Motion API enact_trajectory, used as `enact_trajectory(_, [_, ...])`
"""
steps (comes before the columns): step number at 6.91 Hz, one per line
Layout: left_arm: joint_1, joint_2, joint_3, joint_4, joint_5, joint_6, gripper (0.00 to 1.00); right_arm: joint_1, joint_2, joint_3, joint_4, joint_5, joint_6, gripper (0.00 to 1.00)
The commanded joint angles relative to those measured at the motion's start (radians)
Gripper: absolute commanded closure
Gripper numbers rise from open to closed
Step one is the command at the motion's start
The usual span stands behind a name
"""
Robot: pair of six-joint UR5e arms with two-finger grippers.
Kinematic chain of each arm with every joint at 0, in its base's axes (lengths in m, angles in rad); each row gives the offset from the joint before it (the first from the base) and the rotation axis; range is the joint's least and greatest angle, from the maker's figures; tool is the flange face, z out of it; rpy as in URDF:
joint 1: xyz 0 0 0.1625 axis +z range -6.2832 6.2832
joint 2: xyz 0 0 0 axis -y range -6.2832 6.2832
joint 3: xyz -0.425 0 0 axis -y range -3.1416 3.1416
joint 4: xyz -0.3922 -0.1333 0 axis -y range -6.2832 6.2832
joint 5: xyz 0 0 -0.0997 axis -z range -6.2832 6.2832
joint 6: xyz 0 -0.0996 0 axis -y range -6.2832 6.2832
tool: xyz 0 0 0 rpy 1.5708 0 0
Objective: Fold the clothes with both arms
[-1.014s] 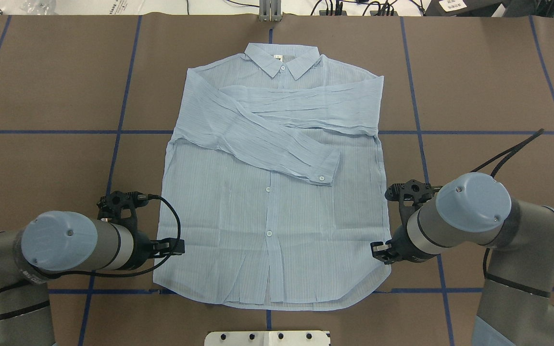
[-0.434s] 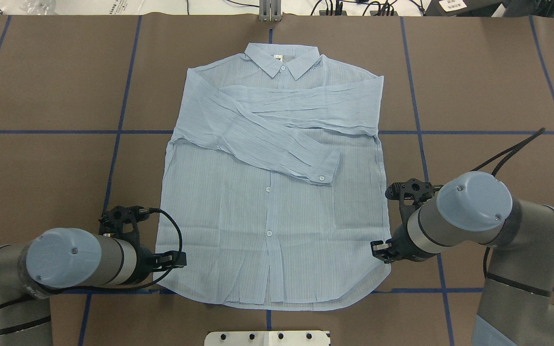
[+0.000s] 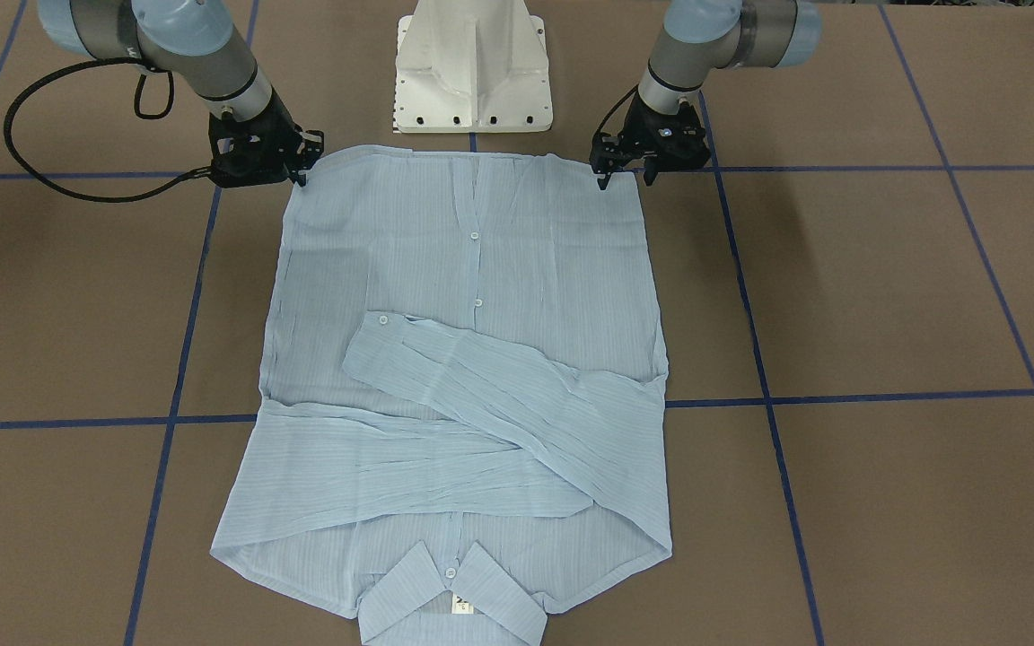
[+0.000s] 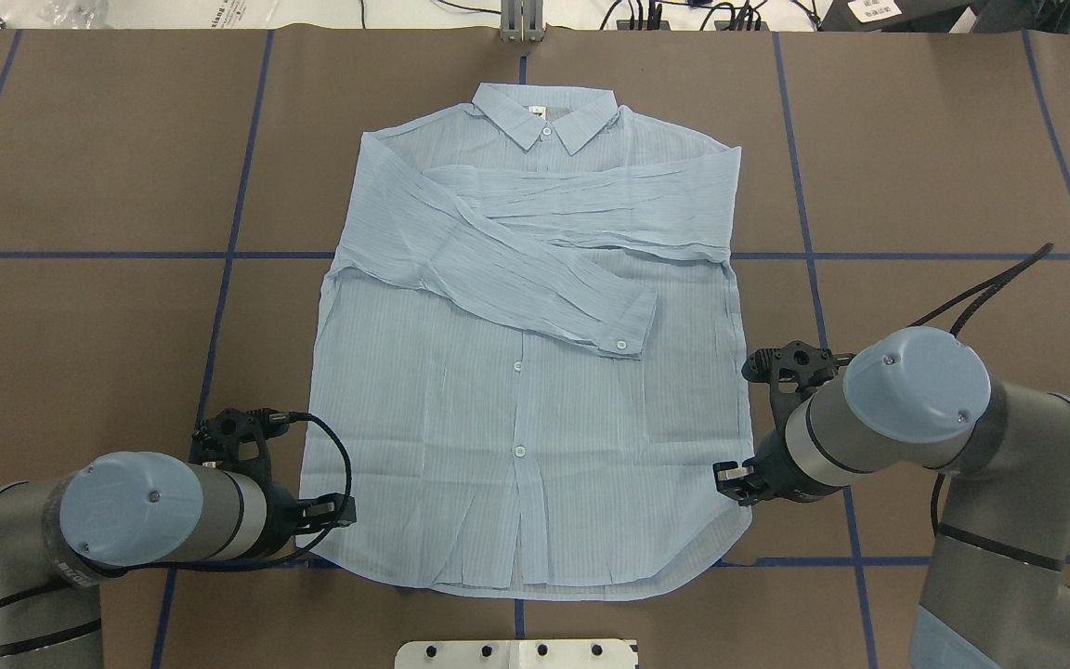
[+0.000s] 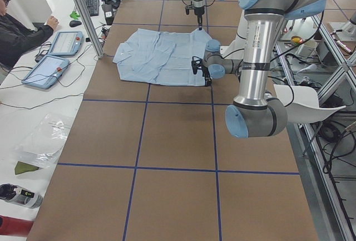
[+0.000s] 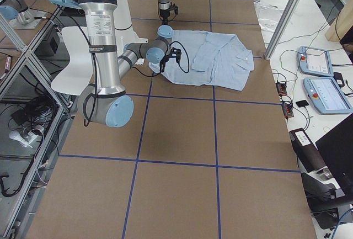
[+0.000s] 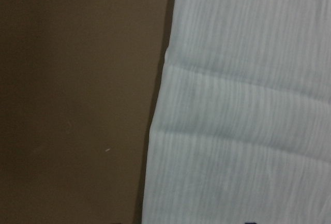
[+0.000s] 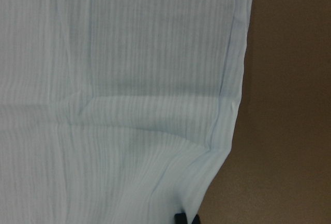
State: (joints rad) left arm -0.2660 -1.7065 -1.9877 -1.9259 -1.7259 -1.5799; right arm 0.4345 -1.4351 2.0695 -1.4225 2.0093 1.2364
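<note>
Status: the shirt (image 4: pixel 526 418) lies flat and buttons-up on the brown-papered table (image 4: pixel 80 307). Its collar (image 4: pixel 544 116) is at the far end and its hem (image 4: pixel 535 581) is toward the robot's base.

Done, as far as I can see:
- Both sleeves (image 4: pixel 535 279) are crossed over the chest.
- The sleeve from the robot's left side lies on top, and its cuff (image 4: pixel 623 339) ends just past the button line.
- I'd call the sleeve step finished.

Not done:
- The body is at full length, with no bottom-to-top fold yet.
- The side edges are unfolded.

Grippers:
- The left gripper (image 3: pixel 625 178) sits low at the hem's corner on its side. In the front view its fingers stand spread apart, and I see no cloth pinched between them.
- The right gripper (image 4: pixel 730 481) is at the opposite side edge, just above the rounded hem corner. Its wrist camera shows two dark fingertips at the cloth's edge. Its jaws are closed, but I can't tell whether they hold fabric.

My read is that the task is roughly half done. What's left is to pinch both hem corners, carry the hem up toward the collar, and possibly fold once more. The fabric looks thin, so a grip could catch only one layer or slip.
</note>
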Motion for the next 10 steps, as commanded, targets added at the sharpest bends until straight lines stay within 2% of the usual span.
enact_trajectory(1, [-0.001,-0.005,0.001,0.042,0.000,0.000,0.23,0.001,0.001,0.003,0.001,0.002,0.000,1.00])
enact_trajectory(6, [-0.007,-0.009,0.001,0.057,0.014,-0.022,0.52,0.000,0.001,0.000,0.001,0.002,0.000,1.00])
enact_trajectory(8, [-0.004,-0.009,0.000,0.057,0.014,-0.022,0.58,0.000,-0.001,-0.002,-0.001,0.002,0.000,1.00])
enact_trajectory(10, [-0.002,-0.009,0.000,0.057,0.014,-0.022,0.58,0.001,-0.001,-0.003,0.001,0.002,0.000,1.00])
